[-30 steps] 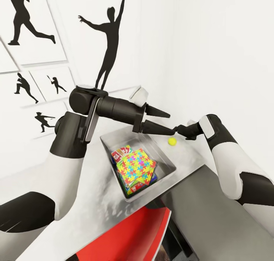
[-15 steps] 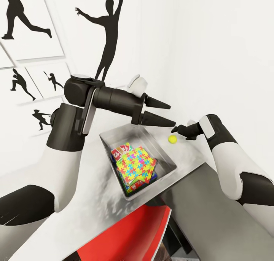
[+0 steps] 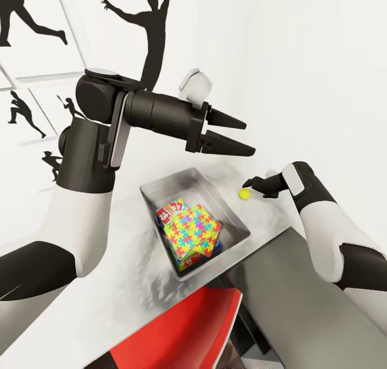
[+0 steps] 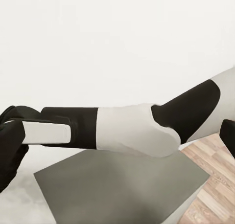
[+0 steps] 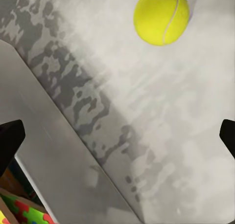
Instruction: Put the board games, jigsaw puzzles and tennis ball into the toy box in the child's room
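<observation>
The toy box (image 3: 177,185) sits on the pale table (image 3: 134,272). A multicoloured jigsaw puzzle (image 3: 193,232) lies on top inside it, with board games (image 3: 171,212) partly showing beneath. The yellow tennis ball (image 3: 244,194) rests on the table just beyond the box's far right corner. My right gripper (image 3: 255,189) is open, low over the table beside the ball and not holding it. In the right wrist view the tennis ball (image 5: 161,16) lies ahead, with the toy box wall (image 5: 49,155) to one side. My left gripper (image 3: 249,139) is open and empty, raised well above the box.
A red chair (image 3: 183,331) stands under the table's near edge. The lower dark grey table section (image 3: 290,283) lies under my right arm. White walls with black silhouette pictures (image 3: 153,41) close off the far side. Wood floor (image 4: 215,175) appears in the left wrist view.
My left arm has lifted up and away from the toy box, still open. The right gripper and tennis ball have stayed about where they were.
</observation>
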